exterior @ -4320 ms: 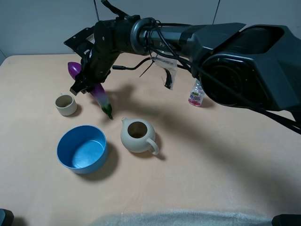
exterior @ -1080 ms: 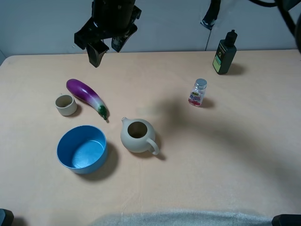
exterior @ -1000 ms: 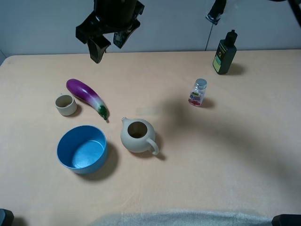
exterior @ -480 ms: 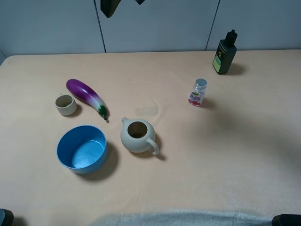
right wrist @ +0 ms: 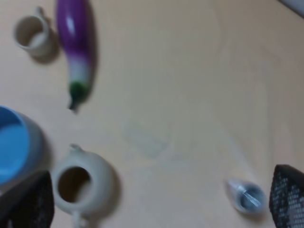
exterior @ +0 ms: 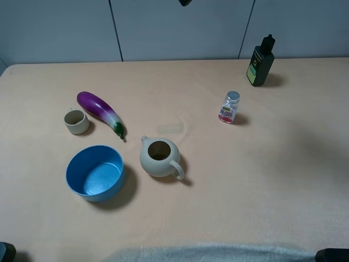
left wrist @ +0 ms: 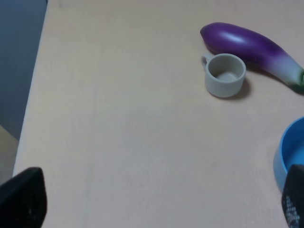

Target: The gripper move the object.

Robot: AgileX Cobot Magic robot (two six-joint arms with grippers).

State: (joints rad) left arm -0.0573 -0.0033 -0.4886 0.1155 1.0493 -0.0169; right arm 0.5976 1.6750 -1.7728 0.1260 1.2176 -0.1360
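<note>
Exterior high view: we see the eggplant lying free on the table, long axis running from ten o'clock to four o'clock, stem toward the teapot, cup just beside it.

Left wrist view: the left gripper is spread wide, the eggplant at one o'clock.

Right wrist view: the right gripper is spread wide high above, the eggplant at eleven o'clock, nothing held.
</note>
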